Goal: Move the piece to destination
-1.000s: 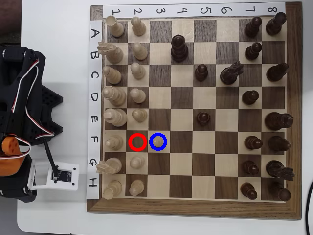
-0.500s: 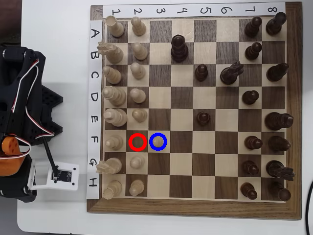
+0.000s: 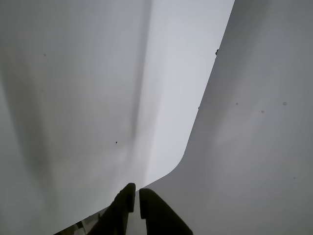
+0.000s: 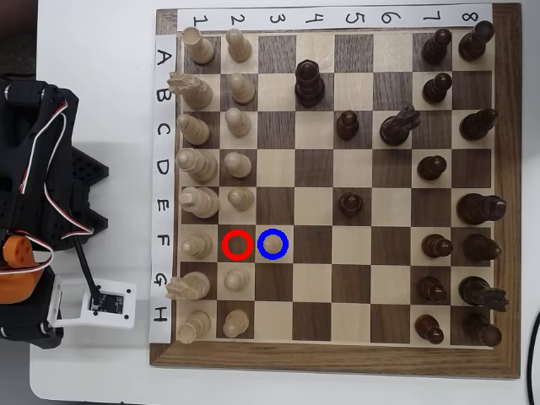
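— Piece (image 4: 272,243)? Where?

— Upright inside the blue ring (image 4: 273,229), on the light square of row F, column 3. Round cream head seen from straight above, centred in the circle.

— And the red ring (image 4: 237,230)?

— Just beside, one square to the left in the overhead view, around a bare dark square. Nothing standing in it.

— Neighbours?

— Pale pawn (image 4: 237,278) on the square below the red ring, another pale pawn (image 4: 241,198) above it. Taller pale pieces down column 1, dark brown pieces (image 4: 436,245) gathered toward the right side of the chessboard (image 4: 337,359).

— Arm?

— Off the board, folded at the left edge of the overhead view over the white bench (image 4: 101,101). Black links, white cables, an orange part near the bottom. Well apart from every piece.

— Claw (image 3: 135,196)?

— Seen only from the wrist camera: two dark fingers (image 3: 159,213) rising from the bottom edge, tips nearly together, a thin slit between them, nothing gripped. Plain white surface behind, with a curved edge.
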